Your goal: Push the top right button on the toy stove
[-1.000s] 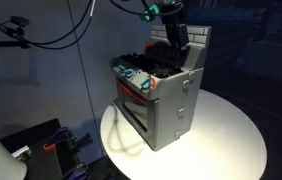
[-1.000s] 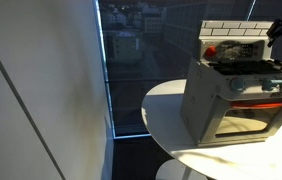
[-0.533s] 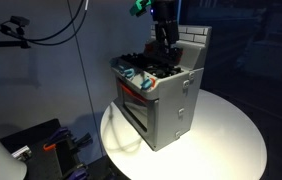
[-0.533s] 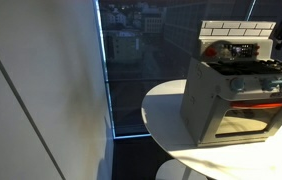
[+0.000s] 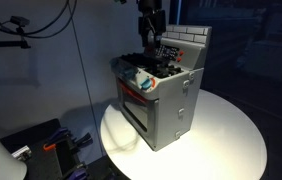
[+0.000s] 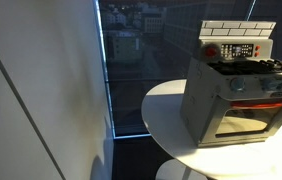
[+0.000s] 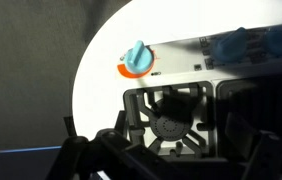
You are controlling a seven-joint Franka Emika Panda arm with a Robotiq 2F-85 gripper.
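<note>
Gripper (image 5: 153, 42) now shifted left and higher above toy stove (image 5: 166, 100). Stove sits on round white table (image 5: 231, 140), teal knob (image 7: 136, 58) at front, burner (image 7: 171, 115) under wrist. Jaw state: open. Brick back wall (image 5: 188, 40) lies at stove's rear; button likely there.

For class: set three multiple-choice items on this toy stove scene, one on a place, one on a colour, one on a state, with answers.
1. Where is the hand?
A) above the toy stove's burners
B) on the table
C) at the oven door

2. What colour is the knob in the wrist view?
A) yellow
B) teal
C) black

3. The oven window is:
A) dark
B) covered
C) lit orange

Answers: 1A, in an exterior view it hangs over them; 2B, it shows teal; 3A, it looks dark in an exterior view.
</note>
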